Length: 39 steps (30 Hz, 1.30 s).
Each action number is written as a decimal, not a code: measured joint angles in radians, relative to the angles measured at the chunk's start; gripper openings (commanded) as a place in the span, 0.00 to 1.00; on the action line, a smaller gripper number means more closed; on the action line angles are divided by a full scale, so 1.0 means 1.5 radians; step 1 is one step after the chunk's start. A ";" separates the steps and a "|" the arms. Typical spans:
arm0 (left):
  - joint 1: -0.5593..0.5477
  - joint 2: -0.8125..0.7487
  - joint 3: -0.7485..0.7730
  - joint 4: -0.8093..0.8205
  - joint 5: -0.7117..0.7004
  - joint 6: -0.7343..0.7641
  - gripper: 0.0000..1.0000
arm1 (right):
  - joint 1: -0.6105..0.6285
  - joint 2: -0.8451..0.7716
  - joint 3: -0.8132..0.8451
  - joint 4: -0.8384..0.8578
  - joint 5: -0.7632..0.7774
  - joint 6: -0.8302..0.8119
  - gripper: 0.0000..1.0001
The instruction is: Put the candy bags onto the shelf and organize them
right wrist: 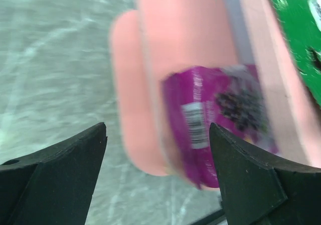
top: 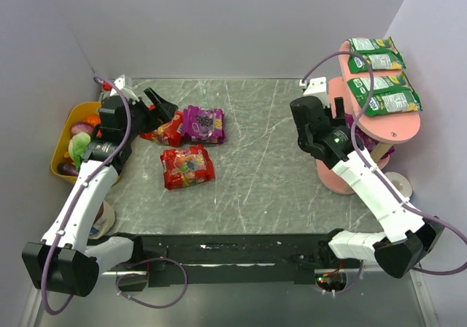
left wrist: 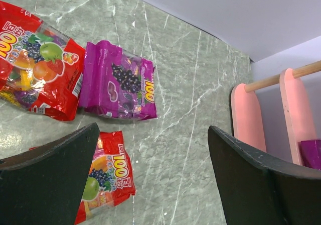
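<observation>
Left claw (top: pixel 162 106): my jaws stand wide, holding nothing, over the table (top: pixel 270 166) beside the loose bags.
Right claw (right wrist: pixel 158 129): my jaws stand wide, holding nothing, facing the shelf (top: pixel 400 128).
Green bags (top: pixel 381 93): two, flat on the top board.
Purple bag (right wrist: pixel 220 114): on the middle board.
Second purple bag (top: pixel 203 124): on the table.
Red bags (top: pixel 187 166): two, on the table.

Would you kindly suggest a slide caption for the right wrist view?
Open right pincer facing a purple candy bag resting on a tier of the pink shelf, image blurred.
</observation>
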 measured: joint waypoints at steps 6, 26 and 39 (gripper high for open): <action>0.000 0.000 0.000 0.000 0.000 0.000 0.96 | 0.037 0.006 0.033 0.016 -0.111 0.028 0.98; 0.000 0.023 0.001 -0.039 0.021 -0.010 0.96 | 0.061 0.417 0.185 0.190 -0.498 0.208 0.96; -0.001 0.033 0.001 -0.050 0.057 -0.018 0.96 | 0.061 0.673 0.411 0.192 -0.585 0.288 0.80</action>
